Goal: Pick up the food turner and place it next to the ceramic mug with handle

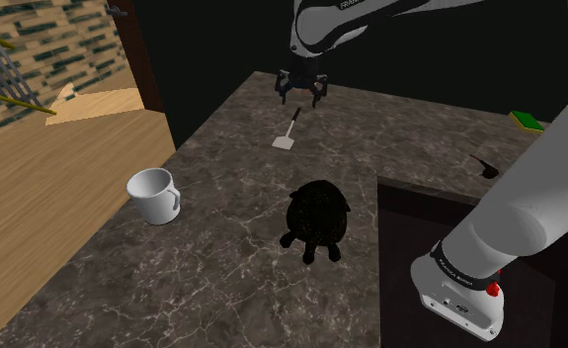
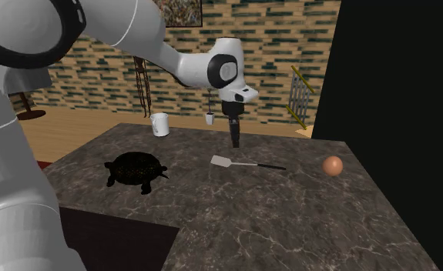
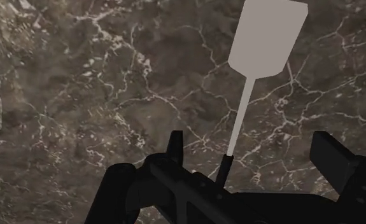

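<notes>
Wrist view, quick status: pincer (image 3: pixel 250 143) spread wide, hovering over the dark handle end of the food turner (image 3: pixel 264 38), gripping nothing. Lying flat on the desk (image 1: pixel 232 267), well apart from the white mug (image 1: pixel 155 196). Barely started by the looks: grab, carry and drop-off all left.

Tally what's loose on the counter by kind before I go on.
Food turner: 1
White mug: 1
Dark turtle figure: 1
Egg: 1
Green block: 1
Small black item, kind unclear: 1
Total: 6
</notes>
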You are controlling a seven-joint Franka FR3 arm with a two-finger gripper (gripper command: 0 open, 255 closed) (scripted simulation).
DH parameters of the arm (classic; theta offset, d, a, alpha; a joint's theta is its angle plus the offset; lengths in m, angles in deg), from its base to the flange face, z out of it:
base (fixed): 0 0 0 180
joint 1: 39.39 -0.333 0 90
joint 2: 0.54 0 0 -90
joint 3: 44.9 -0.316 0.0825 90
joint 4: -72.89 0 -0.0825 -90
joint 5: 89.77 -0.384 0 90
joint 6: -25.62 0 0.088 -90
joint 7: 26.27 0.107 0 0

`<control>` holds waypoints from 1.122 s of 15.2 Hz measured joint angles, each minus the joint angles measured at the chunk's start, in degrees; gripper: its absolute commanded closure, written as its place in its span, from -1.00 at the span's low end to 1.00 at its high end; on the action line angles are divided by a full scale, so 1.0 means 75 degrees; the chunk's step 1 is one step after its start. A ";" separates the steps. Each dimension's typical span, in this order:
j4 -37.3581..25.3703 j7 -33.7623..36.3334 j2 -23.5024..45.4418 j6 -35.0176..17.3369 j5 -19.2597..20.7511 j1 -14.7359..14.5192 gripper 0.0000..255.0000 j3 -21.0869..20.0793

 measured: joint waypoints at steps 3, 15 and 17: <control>-0.0495 0.0681 0.0795 -0.0149 0.0148 0.0029 -1.00 0.0086; -0.0834 0.1439 0.2089 -0.0936 0.0356 0.0050 -1.00 0.0304; -0.0850 0.1437 0.2121 -0.0955 0.0361 0.0052 -1.00 0.0308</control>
